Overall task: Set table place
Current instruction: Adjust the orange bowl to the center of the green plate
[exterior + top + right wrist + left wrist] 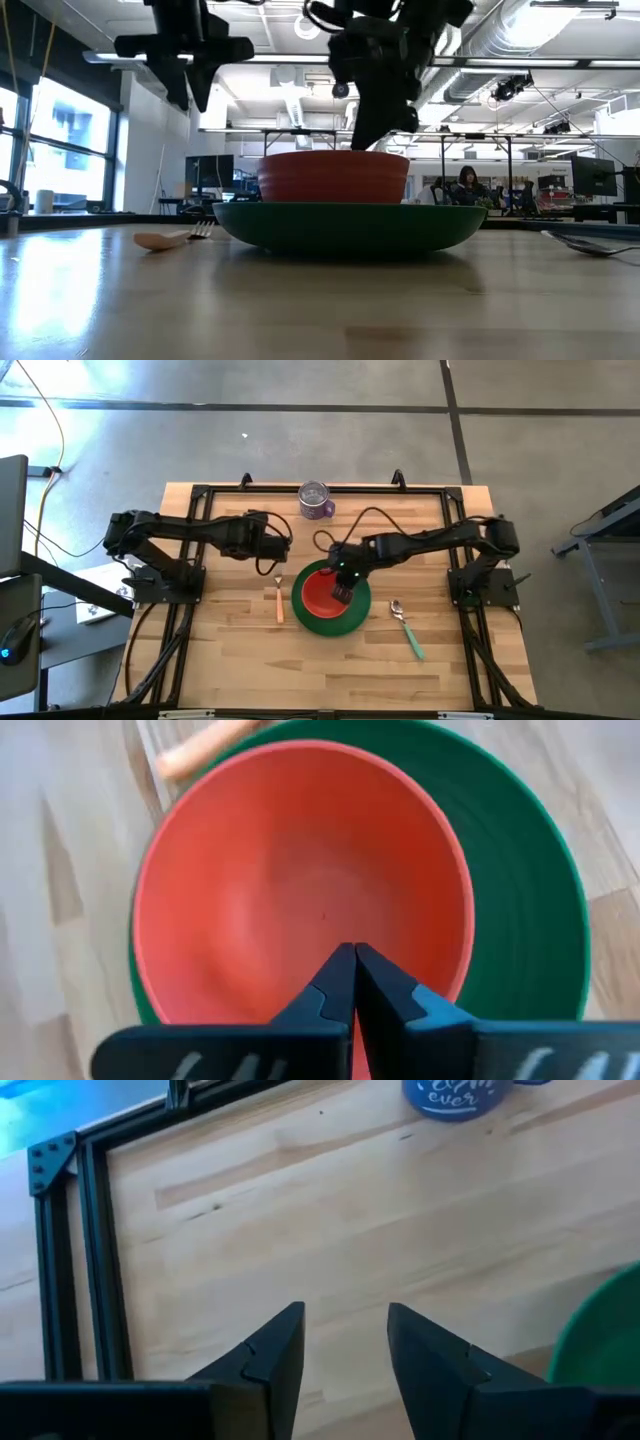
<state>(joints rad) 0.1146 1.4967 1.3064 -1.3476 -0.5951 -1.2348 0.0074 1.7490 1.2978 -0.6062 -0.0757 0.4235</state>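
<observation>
A round green plate (352,618) lies at the middle of the wooden table (240,660), and a smaller red bowl (318,591) stands on it. My right gripper (342,594) is shut and points down into the bowl (300,890), near its wall. An orange-handled fork (279,603) lies flat left of the plate. A spoon with a teal handle (408,630) lies flat to its right. My left gripper (276,552) is open, raised over bare table beyond the fork; in its wrist view the plate's rim (600,1335) shows at one side. My right gripper comes from above with shut fingers (330,985) reaching down to the bowl's rim (372,152). I cannot tell whether the fingers touch the bowl. The bowl sits upright on the plate (350,225).
A purple mug (316,501) stands near the table's far edge, beyond the plate. Black frame rails (95,1260) run along the table's left side and far edge. Bare wood stretches across the near half of the table. A person sits in the room far behind the table (465,185).
</observation>
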